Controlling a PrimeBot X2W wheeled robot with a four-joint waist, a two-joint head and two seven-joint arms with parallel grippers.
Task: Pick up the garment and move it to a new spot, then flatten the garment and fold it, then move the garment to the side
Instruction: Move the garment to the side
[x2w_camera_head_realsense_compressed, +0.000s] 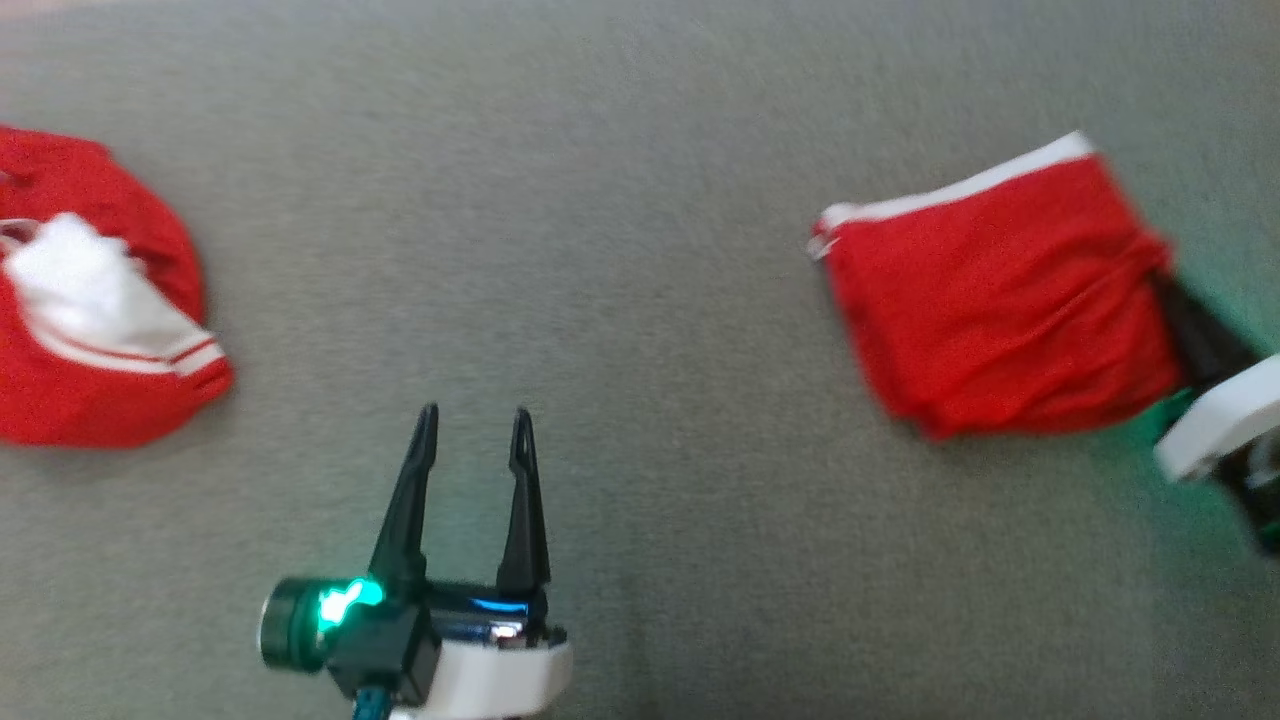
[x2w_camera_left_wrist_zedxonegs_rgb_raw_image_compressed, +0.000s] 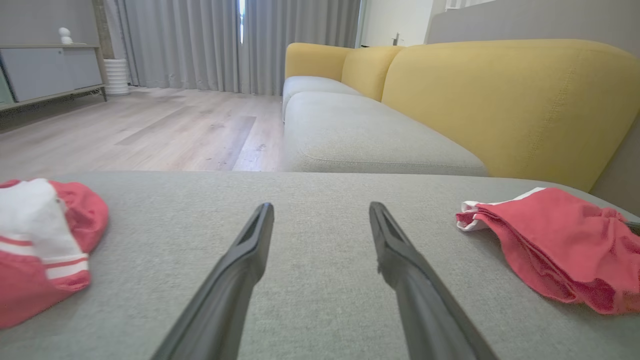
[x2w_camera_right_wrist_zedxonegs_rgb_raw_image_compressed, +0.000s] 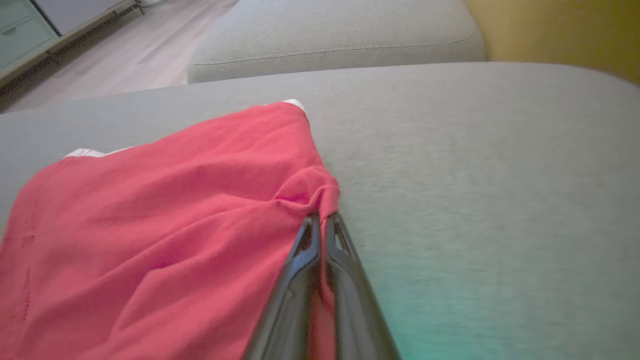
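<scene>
Right tool pinched shut on a corner of the folded red garment, a pucker of cloth gathered between the two dark fingers. Grip taken at the bundle's 4 o'clock edge in the head view, low and from the side, probably so as to drag or lift the whole stack without spilling its layers.

Garment lying at 3 o'clock on the grey upholstered seat, white-trimmed hem toward 12 o'clock, layers stacked and roughly square, near side bunched toward the grip. Judging by that shape, flattening and folding done, and only the shift to the side left; hence, perhaps, a single-corner hold rather than a two-armed one.

Left tool at 6 o'clock, fingers spread wide and empty, held low over bare fabric, well apart from either piece of clothing and seemingly parked clear of the path.

Second red-and-white garment heaped loosely at 9 o'clock, well apart from the folded one.

Beyond the seat at 12 o'clock in the left wrist view, yellow sofa back and wooden floor.

Risk, as a guess: top layers sliding open under a pull from one corner.
</scene>
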